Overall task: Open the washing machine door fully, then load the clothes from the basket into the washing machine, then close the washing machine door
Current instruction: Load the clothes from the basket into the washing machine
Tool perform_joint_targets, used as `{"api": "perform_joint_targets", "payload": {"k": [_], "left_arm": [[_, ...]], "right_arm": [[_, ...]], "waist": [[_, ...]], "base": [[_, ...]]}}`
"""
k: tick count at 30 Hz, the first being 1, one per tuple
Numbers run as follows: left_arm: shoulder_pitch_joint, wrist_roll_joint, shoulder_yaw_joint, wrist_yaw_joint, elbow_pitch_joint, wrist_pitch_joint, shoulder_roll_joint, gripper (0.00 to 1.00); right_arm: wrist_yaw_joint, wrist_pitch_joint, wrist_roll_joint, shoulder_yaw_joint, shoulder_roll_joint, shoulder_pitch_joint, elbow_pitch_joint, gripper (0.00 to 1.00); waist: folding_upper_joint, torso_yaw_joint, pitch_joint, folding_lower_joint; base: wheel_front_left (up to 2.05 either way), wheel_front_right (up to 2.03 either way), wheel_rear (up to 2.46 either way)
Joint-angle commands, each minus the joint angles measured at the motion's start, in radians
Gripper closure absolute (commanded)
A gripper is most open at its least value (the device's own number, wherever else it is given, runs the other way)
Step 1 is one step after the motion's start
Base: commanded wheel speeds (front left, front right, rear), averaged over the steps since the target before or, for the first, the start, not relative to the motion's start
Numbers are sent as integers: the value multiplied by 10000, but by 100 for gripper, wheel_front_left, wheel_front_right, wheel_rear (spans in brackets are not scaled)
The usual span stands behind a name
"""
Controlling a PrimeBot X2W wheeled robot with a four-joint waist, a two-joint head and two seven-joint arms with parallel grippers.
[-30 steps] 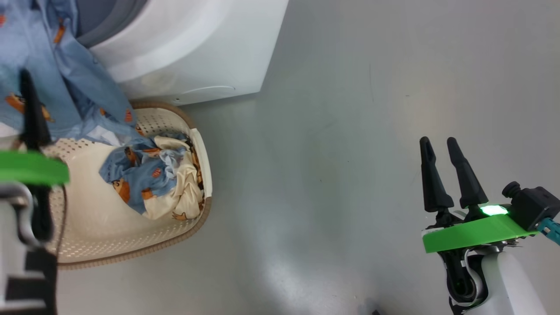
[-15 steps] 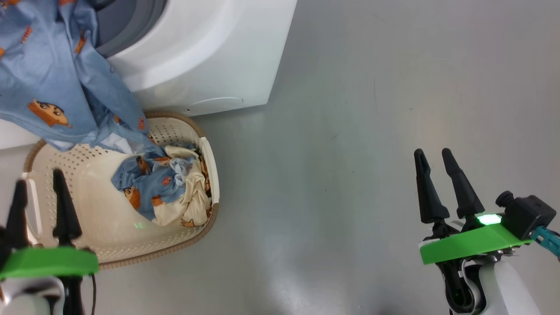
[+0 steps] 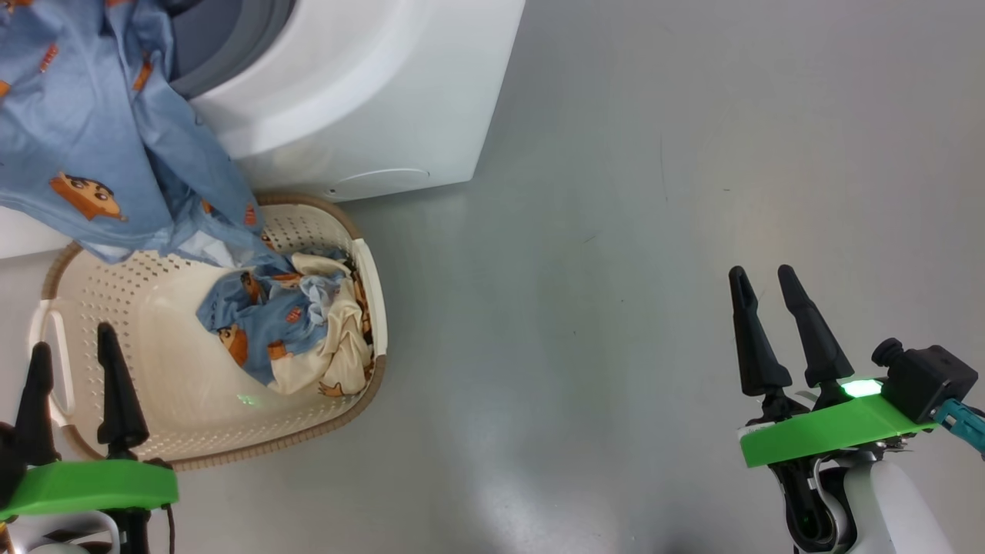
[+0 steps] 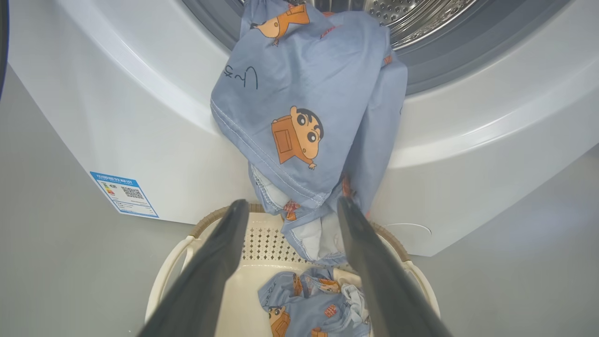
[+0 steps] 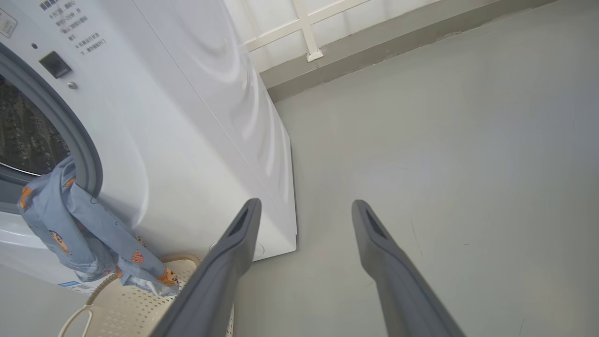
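Observation:
A blue garment [image 3: 92, 154] with orange cartoon patches hangs out of the washing machine [image 3: 362, 92] drum mouth, its lower end trailing into the basket [image 3: 192, 431] below. The same hanging garment [image 4: 304, 121] and the steel drum [image 4: 412, 14] show in the left wrist view. More clothes [image 3: 288, 331], blue and cream, lie bunched at the basket's right side. My left gripper [image 3: 73, 346] is open with nothing between its fingers, over the basket's left handle. Far to the right, over bare floor, my right gripper [image 3: 762, 273] stands open. The washing machine door is out of view.
Grey floor [image 3: 616, 231] spreads to the right of the machine and basket. A blue label sticker [image 4: 124, 194] sits low on the machine's front. In the right wrist view a white wall base [image 5: 327, 42] runs behind the machine.
My left gripper has moved back a little to the basket's left edge. The garment still hangs from the drum. The head camera shifted slightly.

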Motion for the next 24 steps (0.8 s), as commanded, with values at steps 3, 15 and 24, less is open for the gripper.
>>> {"api": "perform_joint_targets", "payload": {"k": [3, 15, 24], "left_arm": [[108, 188, 325, -15, -161, -53, 82, 0], [-680, -78, -52, -15, 761, -53, 215, 0], [-2335, -347, -1110, -15, 2786, -53, 796, 0]], "right_arm": [[16, -74, 33, 261, -81, -69, -166, 0], [16, -74, 35, 296, -64, -263, -193, 0], [16, -74, 21, 335, 4, -501, -285, 0]], "waist": [[0, 13, 64, 0], [0, 85, 291, 0], [0, 58, 725, 0]], "base": [[0, 0, 0], [0, 0, 0], [0, 0, 0]]}}
